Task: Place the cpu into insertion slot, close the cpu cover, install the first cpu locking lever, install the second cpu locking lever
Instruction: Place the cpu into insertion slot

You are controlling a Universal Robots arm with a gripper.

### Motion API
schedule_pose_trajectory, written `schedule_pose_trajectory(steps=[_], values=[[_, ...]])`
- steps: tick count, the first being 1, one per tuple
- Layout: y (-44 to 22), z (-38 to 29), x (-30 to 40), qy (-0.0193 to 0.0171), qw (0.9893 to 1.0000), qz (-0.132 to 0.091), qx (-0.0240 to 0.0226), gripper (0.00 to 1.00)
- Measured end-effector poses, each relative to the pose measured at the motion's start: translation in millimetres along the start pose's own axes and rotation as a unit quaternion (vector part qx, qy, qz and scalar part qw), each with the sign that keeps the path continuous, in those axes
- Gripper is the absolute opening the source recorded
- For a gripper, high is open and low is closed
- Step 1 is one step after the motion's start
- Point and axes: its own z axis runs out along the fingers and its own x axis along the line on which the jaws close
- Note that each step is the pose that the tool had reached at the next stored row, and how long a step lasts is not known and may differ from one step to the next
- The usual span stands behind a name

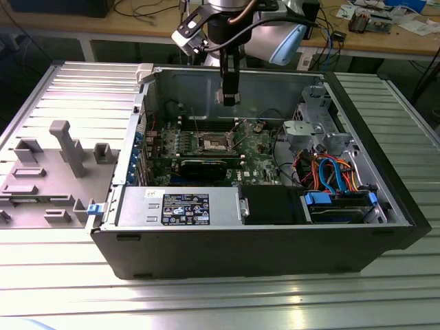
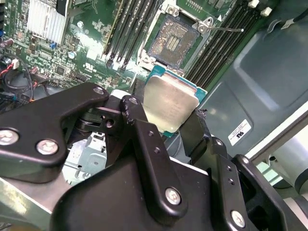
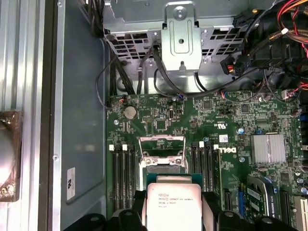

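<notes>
Closest to me in both wrist views, the gripper point(image 2: 166, 114) point(image 3: 173, 214) is closed down to the width of the cpu point(image 2: 171, 101) point(image 3: 173, 204). One black finger presses on each of two opposite edges, and the silver-grey top faces the cameras. The chip is in the air, clear of the board.

Just past it is the insertion slot point(image 2: 171, 38) point(image 3: 162, 166). Its dark centre is bare, and the cpu cover point(image 3: 162, 143) is swung up off it. A thin metal lever point(image 2: 226, 30) sticks out beside the socket's rim. Black memory slots point(image 2: 127, 33) run along both sides of the socket on the green motherboard point(image 3: 202, 120).

In the exterior view the gripper point(image 1: 228, 96) hangs at twelve o'clock from the insertion slot point(image 1: 215, 143), well above it, inside the open computer case point(image 1: 261, 251). Reading the clock from the socket, the metal drive cage point(image 1: 313, 120) is at about two o'clock. The orange and blue cables point(image 1: 330, 172) are at about four, and the grey power supply point(image 1: 179, 206) is at about seven. Further out at nine o'clock, outside the case, a grey fixture tray point(image 1: 48, 172) lies on the ribbed metal table point(image 1: 220, 302).
</notes>
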Motion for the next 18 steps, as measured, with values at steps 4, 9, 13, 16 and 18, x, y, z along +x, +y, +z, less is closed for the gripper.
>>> schedule_pose_trajectory(steps=[4,9,13,16,18], values=[[-1.1,8.0,-0.1,0.0005,1.0000,-0.006,0.0001,0.54],[-1.9,14.9,-0.3,0.0008,1.0000,-0.009,0.0002,0.54],[-2.0,15.8,-0.3,0.0010,1.0000,-0.010,0.0001,0.54],[-2.0,16.1,-0.3,0.0011,1.0000,-0.010,0.0000,0.54],[-2.1,16.6,-0.3,0.0011,1.0000,-0.010,-0.0001,0.54]])
